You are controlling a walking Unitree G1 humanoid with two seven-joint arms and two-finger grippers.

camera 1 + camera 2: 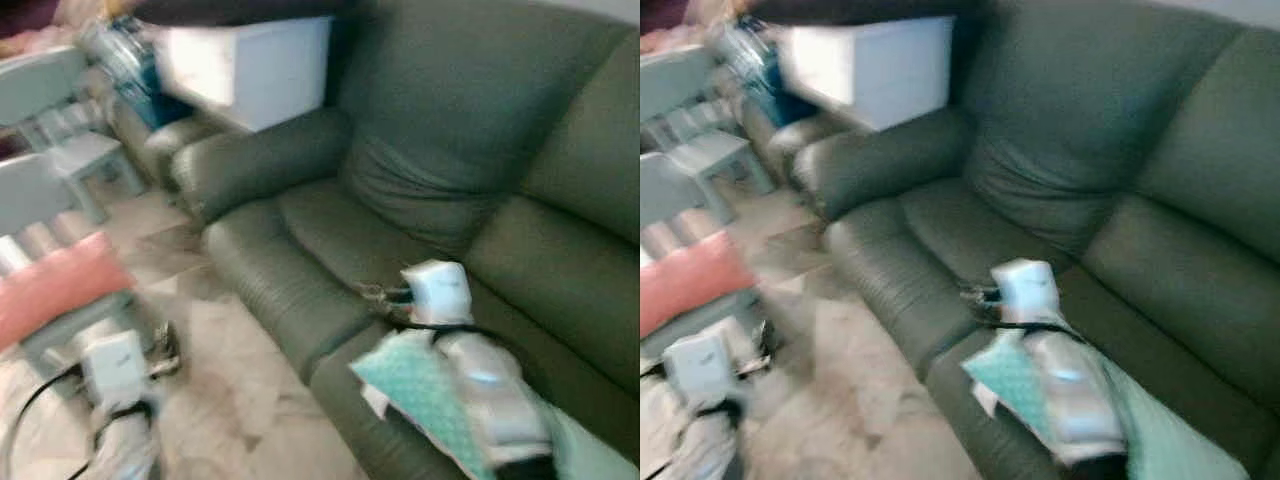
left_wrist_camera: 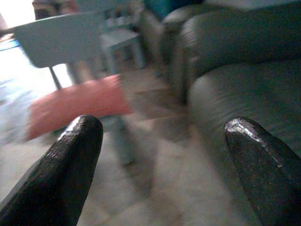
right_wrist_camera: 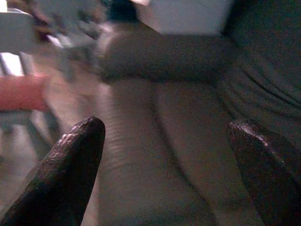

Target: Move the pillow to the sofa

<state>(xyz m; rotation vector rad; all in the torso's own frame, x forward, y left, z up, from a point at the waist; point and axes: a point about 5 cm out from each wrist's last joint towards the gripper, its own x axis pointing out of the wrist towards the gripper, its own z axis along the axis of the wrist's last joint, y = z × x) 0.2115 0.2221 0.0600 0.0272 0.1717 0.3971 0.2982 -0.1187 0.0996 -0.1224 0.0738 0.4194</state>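
A pink pillow (image 1: 55, 285) lies on a pale grey chair (image 1: 30, 195) at the left, beside the dark green sofa (image 1: 320, 235). A teal patterned pillow (image 1: 420, 385) rests on the sofa seat at the lower right, partly under my right arm. My left gripper (image 1: 165, 350) hangs low over the floor in front of the chair, open, and the pink pillow (image 2: 77, 103) lies ahead of its fingers. My right gripper (image 1: 378, 295) hovers over the sofa seat just beyond the teal pillow, open and holding nothing. All views are blurred.
A white box (image 1: 250, 65) stands behind the sofa's left armrest (image 1: 265, 160). A second small grey chair (image 1: 85, 150) and blue items (image 1: 130, 60) stand at the back left. Tiled floor (image 1: 230, 400) runs between the chair and the sofa.
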